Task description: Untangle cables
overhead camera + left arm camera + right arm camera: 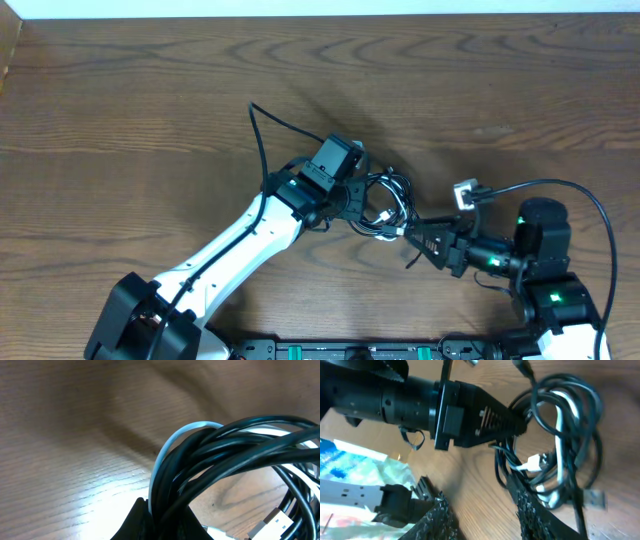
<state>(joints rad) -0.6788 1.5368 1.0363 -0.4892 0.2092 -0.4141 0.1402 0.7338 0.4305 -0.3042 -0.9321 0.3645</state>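
Between the pressed-together fingers of the left gripper: one tangled bundle of cables, pinched at the near end of its loops. Tight against those fingers, one white cord, curving over the outside of the black cords. Several black strands packed side by side there, the number of separate cords not countable in the knot. Just beside the grip and clear of the fingers, one silvery USB plug. Whether the bundle rests on the table or hangs just above it cannot be told.

On the far side of the bundle from the left gripper: the right gripper, fingers spread with bare wood showing between them. Lower loops lying against one of its fingers, nothing clamped. Just ahead of that finger, one small white plug inside the loops. Two plug ends counted in all.

Blocking the view from the right wrist, the left gripper's black body, covering the near part of the bundle. From overhead, most of it in view between the two grippers.

Farther out: two arms, the white left arm and the black right arm. Two thick black wires, one looping behind the left wrist, one arcing beside the right arm. Under everything, one wood-grain table.
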